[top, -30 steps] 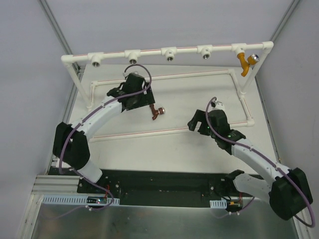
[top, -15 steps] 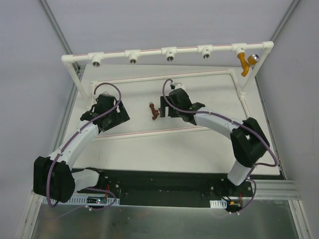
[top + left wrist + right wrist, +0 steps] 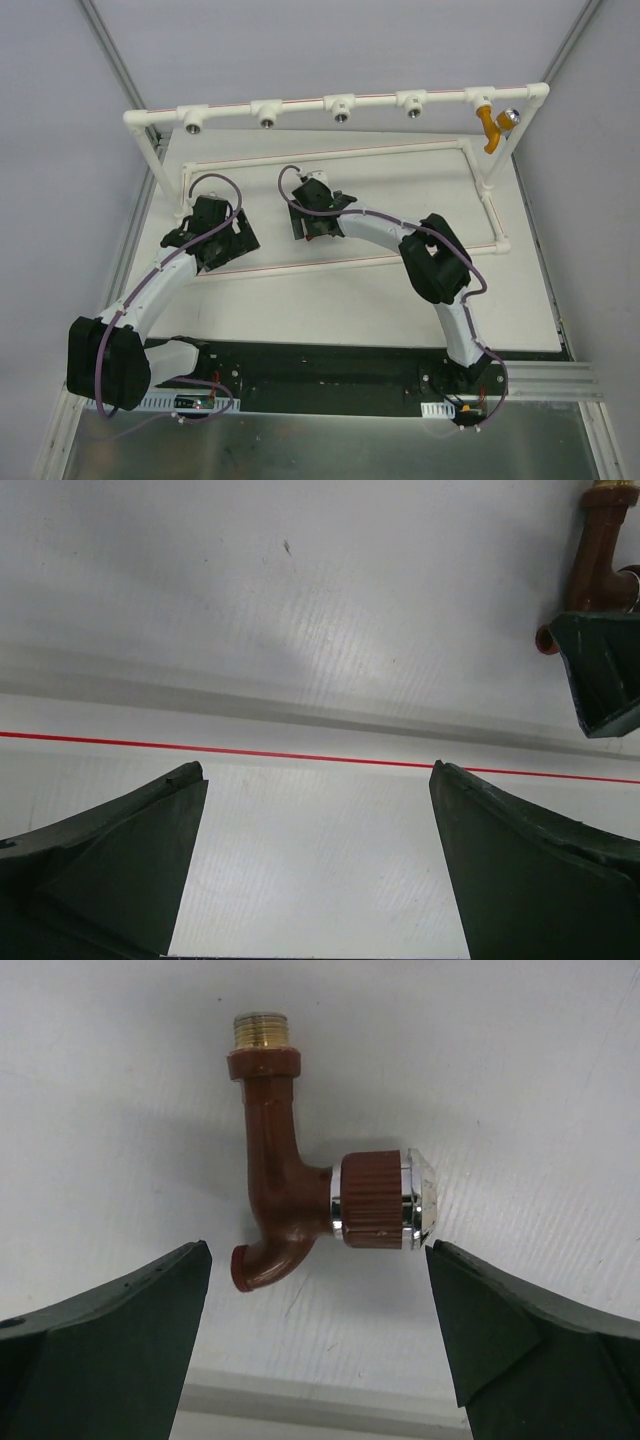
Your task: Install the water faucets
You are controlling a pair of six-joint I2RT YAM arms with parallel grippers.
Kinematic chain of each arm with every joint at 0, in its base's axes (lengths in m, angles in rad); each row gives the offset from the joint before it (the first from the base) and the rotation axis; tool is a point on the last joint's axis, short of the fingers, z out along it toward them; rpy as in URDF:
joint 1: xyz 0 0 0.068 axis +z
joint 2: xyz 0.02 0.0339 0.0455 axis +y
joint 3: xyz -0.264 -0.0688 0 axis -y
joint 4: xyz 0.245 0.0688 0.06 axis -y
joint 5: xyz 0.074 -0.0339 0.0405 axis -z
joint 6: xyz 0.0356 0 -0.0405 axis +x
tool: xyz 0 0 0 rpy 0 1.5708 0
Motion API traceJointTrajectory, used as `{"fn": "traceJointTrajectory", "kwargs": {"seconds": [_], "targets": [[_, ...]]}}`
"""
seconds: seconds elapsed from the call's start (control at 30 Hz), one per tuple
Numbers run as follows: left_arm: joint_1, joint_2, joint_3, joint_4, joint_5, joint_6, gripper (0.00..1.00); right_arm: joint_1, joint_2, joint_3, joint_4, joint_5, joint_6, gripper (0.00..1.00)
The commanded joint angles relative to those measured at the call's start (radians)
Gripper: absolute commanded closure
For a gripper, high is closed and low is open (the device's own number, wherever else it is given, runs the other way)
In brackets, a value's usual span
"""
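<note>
A dark reddish-brown water faucet lies flat on the white board, its brass thread pointing away and its shiny round end to the right. My right gripper is open, its fingertips just short of the faucet on either side. In the top view the gripper covers this faucet. My left gripper is open and empty over the board, left of the faucet. An orange-yellow faucet hangs from the rightmost tee of the white pipe rail.
Several white tee sockets with metal-ringed holes line the rail at the back. A low white pipe frame with red lines borders the board. The right gripper's finger shows in the left wrist view.
The right arm has swung left across the board and now stands over the brown faucet. The left arm has pulled back to the left, away from it.
</note>
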Motion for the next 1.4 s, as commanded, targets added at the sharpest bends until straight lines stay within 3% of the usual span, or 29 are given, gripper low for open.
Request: {"fn": "traceJointTrajectory", "kwargs": {"seconds": [0.0,0.73,1.0,1.13,1.23,1.3,1.37], "targets": [[0.012,-0.029,-0.007,0.007,0.027,0.025,0.01,-0.002,0.037,0.09,-0.094,0.072,-0.05,0.01],[0.039,-0.022,-0.004,0.008,0.031,0.045,0.01,-0.005,0.176,0.223,-0.128,0.076,-0.177,0.03],[0.042,-0.022,-0.007,0.008,0.033,0.036,0.01,-0.005,0.16,0.18,-0.118,0.081,-0.171,0.27],[0.042,-0.024,-0.008,0.011,0.036,0.028,0.01,-0.009,0.138,0.148,-0.117,0.058,-0.16,0.52],[0.042,-0.036,-0.007,0.011,0.041,0.018,0.01,-0.017,0.109,0.122,-0.118,0.001,-0.13,0.86],[0.042,-0.05,-0.004,0.016,0.042,0.011,0.01,-0.02,0.063,0.079,-0.108,-0.028,-0.108,0.94],[0.042,-0.067,0.002,0.021,0.069,0.005,0.01,-0.02,0.0,0.015,-0.053,-0.046,-0.098,0.94]]}}
